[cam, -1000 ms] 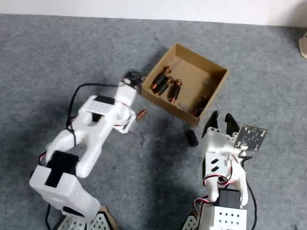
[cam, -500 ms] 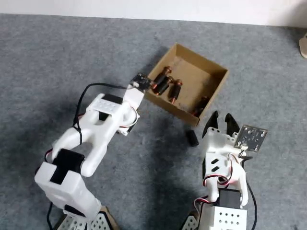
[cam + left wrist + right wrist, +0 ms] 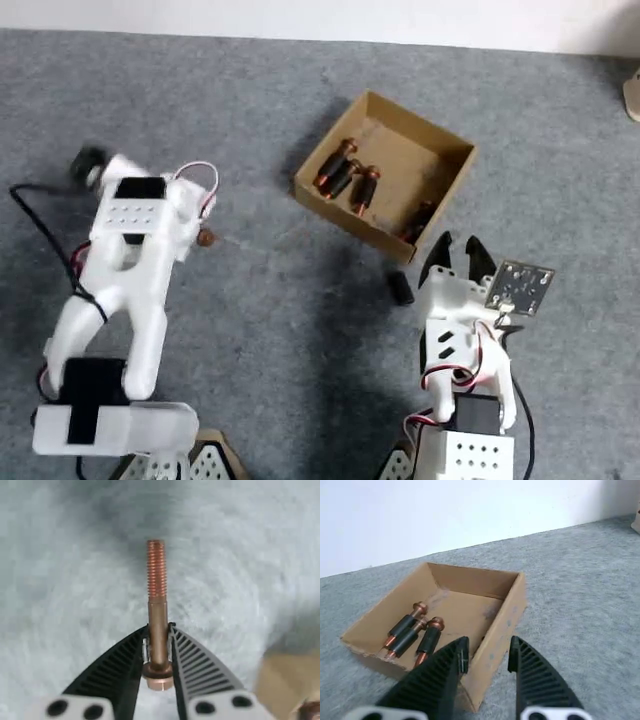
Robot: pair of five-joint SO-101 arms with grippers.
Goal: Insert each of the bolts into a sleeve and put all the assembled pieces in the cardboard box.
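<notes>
Grey carpet covers the surface [image 3: 260, 100]. My left jaws are clenched on the smooth shank of a copper bolt [image 3: 157, 610], well apart from the cardboard box [image 3: 455, 165]. My right jaws stand released near the box's near wall. Four sleeved bolts [image 3: 345, 172] lie inside it. One black sleeve [image 3: 401, 288] lies just outside, beside my right jaws.

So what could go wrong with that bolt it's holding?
The left gripper pinches the bolt only near its head, so the long threaded end might swivel or slip out. The loose sleeve lies on the carpet close to the cardboard box and the open right gripper, so a clumsy grab might roll it away.
</notes>
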